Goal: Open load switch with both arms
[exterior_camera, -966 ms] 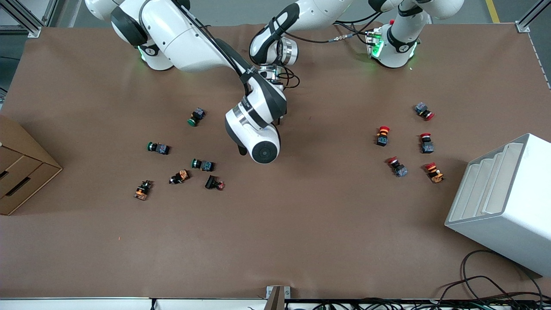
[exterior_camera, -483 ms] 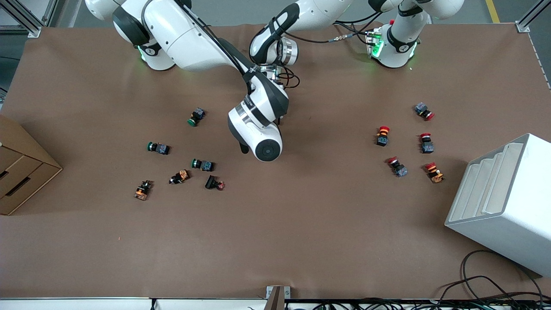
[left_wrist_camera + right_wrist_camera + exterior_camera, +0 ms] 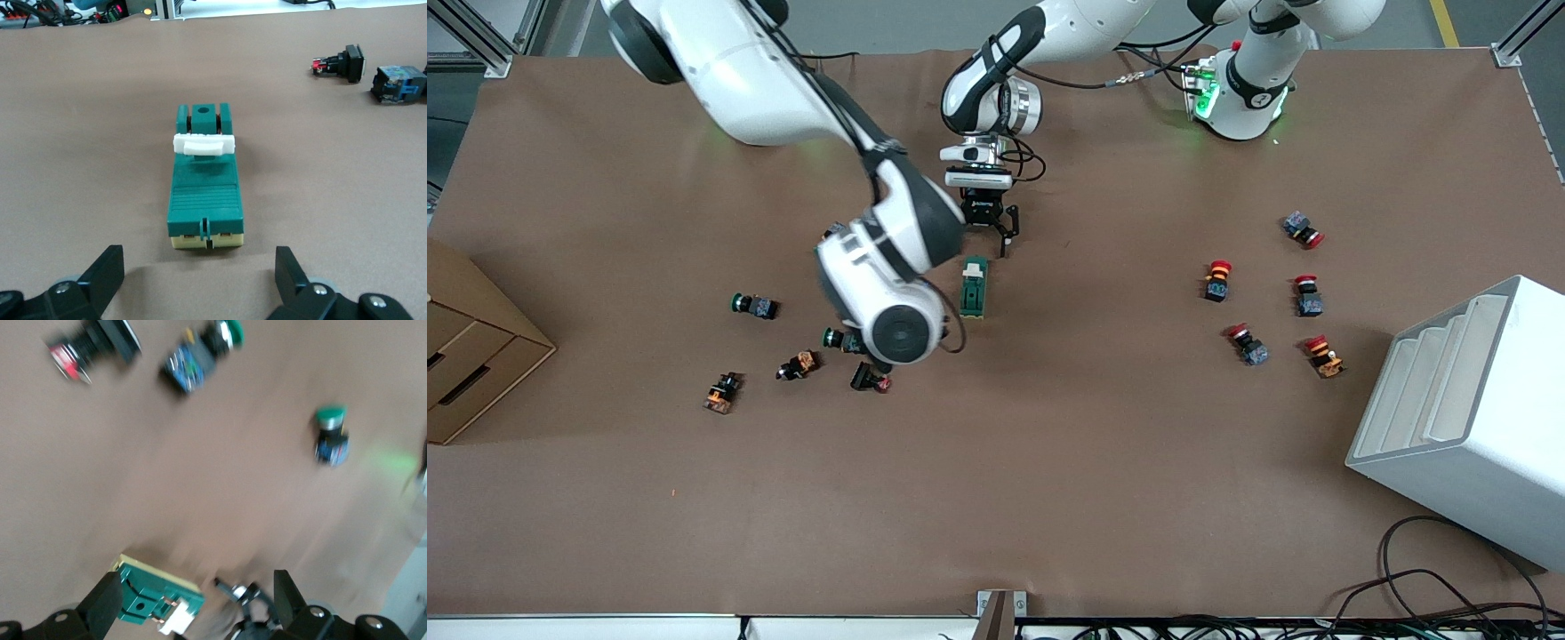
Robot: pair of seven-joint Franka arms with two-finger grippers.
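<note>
The load switch (image 3: 973, 287) lies flat on the brown table, dark green with a white tab (image 3: 203, 145) across its top. My left gripper (image 3: 989, 233) hovers low just off the switch's cream end (image 3: 204, 241), open, with nothing between its fingers. The right arm's wrist (image 3: 889, 307) hangs over the green push-button (image 3: 843, 339) beside the switch and hides its gripper in the front view. The right wrist view shows the right gripper (image 3: 195, 587) open and empty, with the load switch (image 3: 153, 600) on the table below, close to one finger.
Green and orange push-buttons (image 3: 798, 364) lie scattered toward the right arm's end, red-capped ones (image 3: 1216, 280) toward the left arm's end. A cardboard box (image 3: 471, 347) and a white slotted rack (image 3: 1467, 418) stand at the table's ends. Cables (image 3: 1449, 587) lie near the rack.
The right arm has swung away toward its own end of the table, uncovering the load switch and the left gripper. The left arm has stayed where it was.
</note>
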